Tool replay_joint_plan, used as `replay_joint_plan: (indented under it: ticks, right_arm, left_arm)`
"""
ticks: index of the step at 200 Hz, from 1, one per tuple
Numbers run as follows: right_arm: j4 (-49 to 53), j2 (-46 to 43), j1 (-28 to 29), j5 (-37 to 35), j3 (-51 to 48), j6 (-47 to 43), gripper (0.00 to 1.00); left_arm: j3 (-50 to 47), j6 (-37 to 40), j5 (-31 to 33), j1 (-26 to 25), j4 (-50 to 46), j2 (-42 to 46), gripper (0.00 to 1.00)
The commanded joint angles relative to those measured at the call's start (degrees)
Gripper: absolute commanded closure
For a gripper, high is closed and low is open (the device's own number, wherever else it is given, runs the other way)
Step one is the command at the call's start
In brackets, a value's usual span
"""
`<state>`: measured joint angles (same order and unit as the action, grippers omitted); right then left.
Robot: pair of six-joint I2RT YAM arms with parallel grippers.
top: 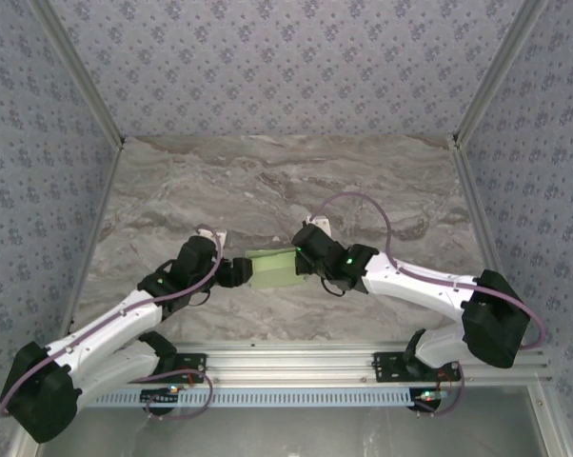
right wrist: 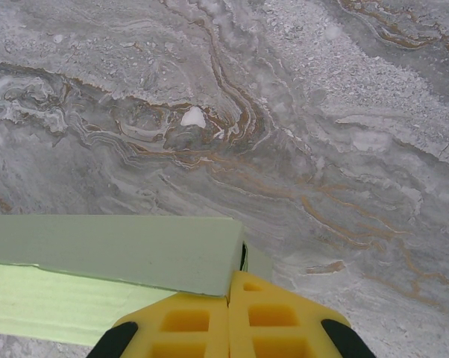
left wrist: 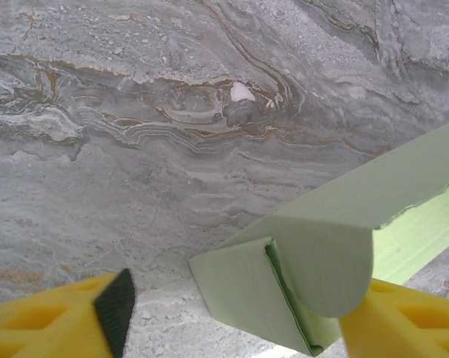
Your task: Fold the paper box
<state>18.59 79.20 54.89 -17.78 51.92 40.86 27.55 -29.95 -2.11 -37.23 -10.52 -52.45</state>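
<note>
The paper box [top: 272, 268] is a pale green, partly folded card at the middle of the marble table, between the two grippers. My left gripper [top: 237, 272] is at its left end. In the left wrist view the box end [left wrist: 247, 298], with a rounded flap curling over it, lies between the yellow fingers [left wrist: 53, 324]. The left pad stands apart from the card, so this gripper [left wrist: 239, 302] is open. My right gripper [top: 307, 259] is at the box's right end. Its fingers [right wrist: 180, 324] are pressed together at the corner of the box [right wrist: 120, 253], pinching the card edge.
Grey marble table [top: 267, 181] with patterned walls on three sides. An aluminium rail [top: 296, 360] runs along the near edge, where the arm bases sit. A small white chip [right wrist: 193, 117] marks the marble beyond the box.
</note>
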Motion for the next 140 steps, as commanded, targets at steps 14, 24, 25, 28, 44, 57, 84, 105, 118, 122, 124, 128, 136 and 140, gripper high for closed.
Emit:
replay_joint_plan:
  ticks: [14, 24, 25, 28, 44, 57, 84, 105, 118, 122, 124, 128, 136, 140]
  right_arm:
    - [3.6, 1.6, 0.0, 1.2, 0.5, -0.4, 0.94]
    - [3.6, 1.6, 0.0, 1.0, 0.4, -0.4, 0.94]
    - [3.6, 1.6, 0.0, 1.0, 0.4, -0.3, 0.94]
    - [3.7, 1.6, 0.0, 1.1, 0.4, -0.3, 0.94]
    - [3.2, 1.8, 0.0, 1.4, 0.4, -0.4, 0.94]
    - [3.3, 1.9, 0.0, 1.3, 0.5, -0.7, 0.94]
    - [2.7, 1.8, 0.0, 1.3, 0.0, -1.1, 0.94]
    - [2.5, 2.0, 0.0, 1.3, -0.2, -1.9, 0.93]
    - [2.3, 2.0, 0.0, 1.4, -0.3, -2.1, 0.93]
    - [2.2, 2.0, 0.0, 1.6, -0.3, -2.1, 0.94]
    - [2.1, 2.0, 0.0, 1.6, -0.3, -2.2, 0.93]
    - [1.9, 2.0, 0.0, 1.8, -0.4, -2.3, 0.93]
    - [1.7, 2.0, 0.0, 2.0, -0.3, -2.6, 0.94]
    - [1.7, 2.1, 0.0, 2.0, -0.3, -2.6, 0.93]
  left_arm:
    - [0.3, -0.5, -1.8, 0.1, 1.1, 2.6, 0.18]
    - [0.5, -1.1, -2.2, 0.2, 1.5, 3.5, 0.14]
    - [0.5, -1.1, -2.2, 0.2, 1.5, 3.6, 0.13]
    - [0.6, -1.3, -2.3, 0.2, 1.6, 4.0, 0.11]
    - [0.6, -3.6, -1.3, 0.2, 2.1, 6.1, 0.01]
    - [0.5, -4.6, -0.1, 0.3, 2.3, 7.5, 0.01]
    - [0.6, -6.8, 2.3, 2.3, 0.8, 8.7, 0.01]
    - [0.6, -10.5, 0.7, 6.9, -0.4, 7.7, 0.00]
    - [0.8, -12.6, -2.2, 10.2, -0.6, 6.6, 0.01]
    - [0.7, -13.2, -2.8, 11.0, -0.6, 6.3, 0.01]
    - [0.7, -13.5, -3.0, 11.3, -0.6, 6.1, 0.01]
    - [0.7, -13.9, -3.5, 11.8, -0.5, 5.8, 0.01]
    - [0.7, -14.0, -4.5, 12.6, 0.1, 5.1, 0.01]
    - [0.7, -14.1, -5.0, 12.8, 0.5, 4.7, 0.01]
